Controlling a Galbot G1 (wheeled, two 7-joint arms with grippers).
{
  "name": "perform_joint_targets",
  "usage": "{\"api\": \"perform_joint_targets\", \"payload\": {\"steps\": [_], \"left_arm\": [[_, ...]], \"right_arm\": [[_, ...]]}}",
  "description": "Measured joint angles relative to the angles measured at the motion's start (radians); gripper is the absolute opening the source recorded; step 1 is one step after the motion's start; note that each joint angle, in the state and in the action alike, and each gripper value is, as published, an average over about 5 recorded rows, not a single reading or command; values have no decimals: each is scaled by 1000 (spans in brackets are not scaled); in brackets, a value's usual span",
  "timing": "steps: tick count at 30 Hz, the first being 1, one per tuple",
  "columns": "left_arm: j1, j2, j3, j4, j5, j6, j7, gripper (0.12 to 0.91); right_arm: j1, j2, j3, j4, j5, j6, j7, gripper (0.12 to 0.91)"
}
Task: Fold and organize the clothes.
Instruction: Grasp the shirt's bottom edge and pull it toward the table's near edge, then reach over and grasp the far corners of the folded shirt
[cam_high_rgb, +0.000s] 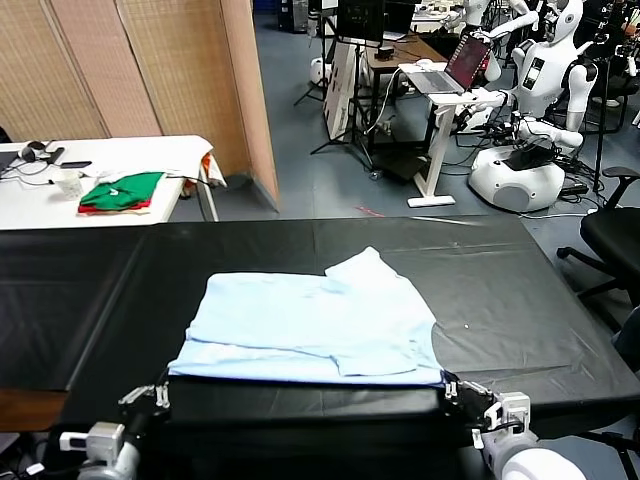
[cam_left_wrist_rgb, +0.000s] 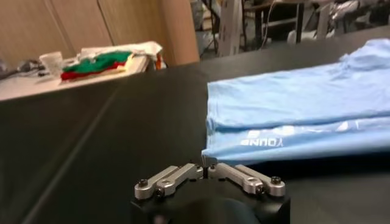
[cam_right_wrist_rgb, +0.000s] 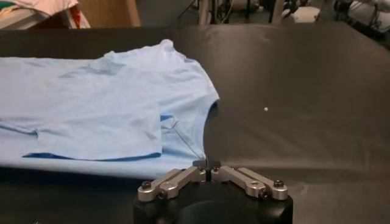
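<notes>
Left tool (cam_high_rgb: 148, 398) and right tool (cam_high_rgb: 462, 391), fingers opening, touch thin, soft T-shirt's (cam_high_rgb: 310, 325) near hem.

my pale light-blue t-shirt (cam_high_rgb: 310, 325) lies flat on the black table, partly folded into a wide rectangle, one sleeve poking out at the far edge, white lettering showing along the near hem, fabric slightly wrinkled.
</notes>
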Motion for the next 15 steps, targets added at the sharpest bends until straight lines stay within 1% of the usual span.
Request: {"api": "perform_joint_targets", "payload": {"steps": [1,2,3,5,8,12,15], "left_arm": [[-5,-1,-6,-6,-10,7,-4,809],[-13,0,-12,-11,-23,12,-7,853],[-24,1,-15,-14,-43,16,-9,879],[-60,9,-16,-12,-97,22,-12,900],[-147,27,1,9,-194,36,-16,906],[-286,61,42,60,-312,76,-27,907],[-392,98,77,111,-388,102,-25,907]], "right_arm": [[7,-1,1,8,5,7,1,849],[18,-3,1,13,9,15,3,873],[34,-6,-2,13,12,22,6,898],[83,-13,-11,0,12,30,13,905],[198,-24,-42,-55,15,20,27,907],[373,-42,-111,-165,26,-7,45,907],[498,-52,-173,-252,49,-32,64,907]]}}
